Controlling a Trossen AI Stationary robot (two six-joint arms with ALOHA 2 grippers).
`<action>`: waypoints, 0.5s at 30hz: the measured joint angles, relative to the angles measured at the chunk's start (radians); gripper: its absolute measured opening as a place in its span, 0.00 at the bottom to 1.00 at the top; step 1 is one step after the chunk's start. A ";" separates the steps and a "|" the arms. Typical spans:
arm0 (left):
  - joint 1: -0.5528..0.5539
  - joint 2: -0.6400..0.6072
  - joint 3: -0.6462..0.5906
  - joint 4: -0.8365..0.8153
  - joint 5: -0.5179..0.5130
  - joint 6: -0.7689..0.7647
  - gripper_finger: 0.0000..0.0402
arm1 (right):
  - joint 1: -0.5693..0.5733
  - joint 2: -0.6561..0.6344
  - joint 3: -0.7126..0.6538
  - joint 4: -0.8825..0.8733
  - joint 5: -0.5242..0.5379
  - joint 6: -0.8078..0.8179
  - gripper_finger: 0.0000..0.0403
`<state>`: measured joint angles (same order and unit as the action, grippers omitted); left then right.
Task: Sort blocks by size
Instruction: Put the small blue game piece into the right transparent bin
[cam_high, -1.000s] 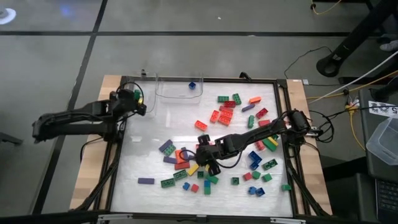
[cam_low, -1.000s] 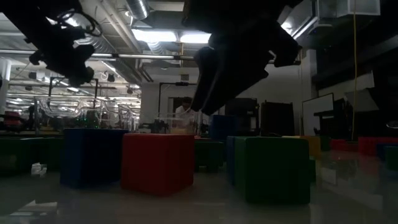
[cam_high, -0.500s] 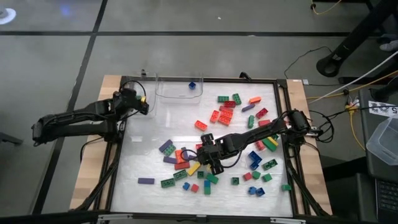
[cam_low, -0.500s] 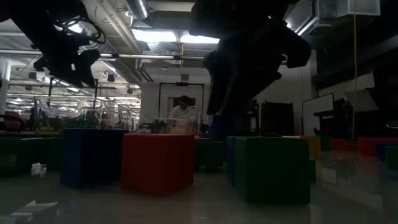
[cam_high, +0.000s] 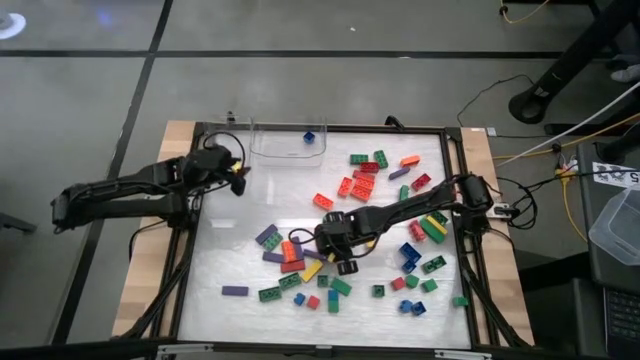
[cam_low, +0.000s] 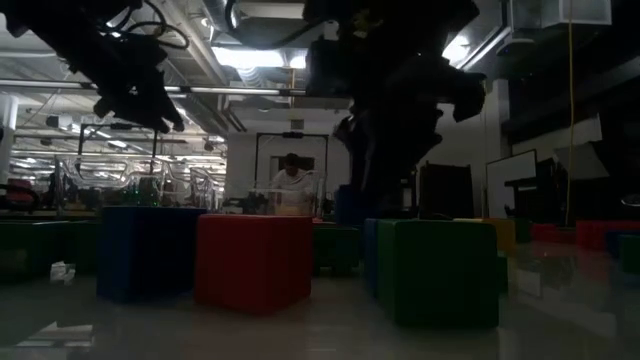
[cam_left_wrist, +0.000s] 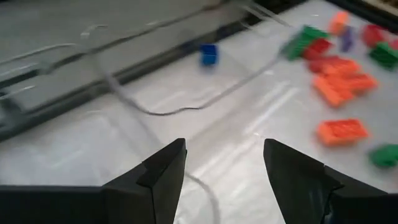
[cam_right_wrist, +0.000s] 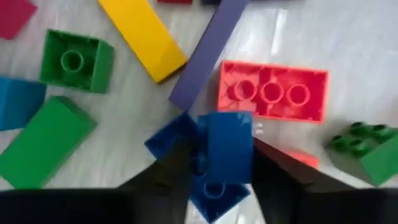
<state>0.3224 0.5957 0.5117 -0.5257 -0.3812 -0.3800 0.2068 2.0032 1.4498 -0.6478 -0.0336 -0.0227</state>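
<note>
A: Right end effector (cam_right_wrist: 217, 180), state?

B: Its two dark fingers are pinching a small blue block (cam_right_wrist: 227, 149) of glossy plastic, smooth, plain side towards the wrist camera. In the high view this end effector (cam_high: 345, 262) sits low over the middle of the table (cam_high: 240, 265), a pale, faintly streaked sheet in a dark frame.

A: Immediately around it?

B: Touching the held piece or just beside it: a second blue block (cam_right_wrist: 171, 140). Just beyond, one long purple bar (cam_right_wrist: 208, 53) and one long yellow bar (cam_right_wrist: 143, 31), both smooth-sided. To one side, one red rectangular block (cam_right_wrist: 273, 92) lying open side up, three round tubes showing. To the other side, one square green block (cam_right_wrist: 76, 62) with a single tube and one plain-faced green block (cam_right_wrist: 46, 143). One studded green block (cam_right_wrist: 364, 149) lies at the frame edge.

A: Farther out?

B: The blocks (cam_high: 365, 215) lie scattered all round the right end effector, red, orange, green, blue, purple, yellow; too many overlap for a firm count.

A: Left end effector?

B: The left end effector (cam_left_wrist: 224, 165) is spread, nothing between the fingers. It hovers at the table's edge (cam_high: 235, 170), well away from the pile. Ahead of it sits a clear, thin-walled tray (cam_high: 288, 145) holding one small blue block (cam_high: 309, 138).
</note>
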 joint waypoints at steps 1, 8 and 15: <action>-0.006 0.000 0.000 -0.002 0.020 0.000 0.51 | -0.001 0.003 0.000 0.007 -0.004 -0.003 0.28; -0.077 -0.002 0.000 -0.006 0.313 0.077 0.51 | -0.026 -0.001 0.031 -0.011 0.020 -0.032 0.23; -0.181 -0.002 0.000 -0.007 0.405 0.043 0.51 | -0.100 -0.003 0.189 -0.080 0.146 -0.209 0.24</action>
<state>0.1410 0.5934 0.5117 -0.5323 0.0235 -0.3372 0.1066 2.0003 1.6386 -0.7278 0.1123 -0.2314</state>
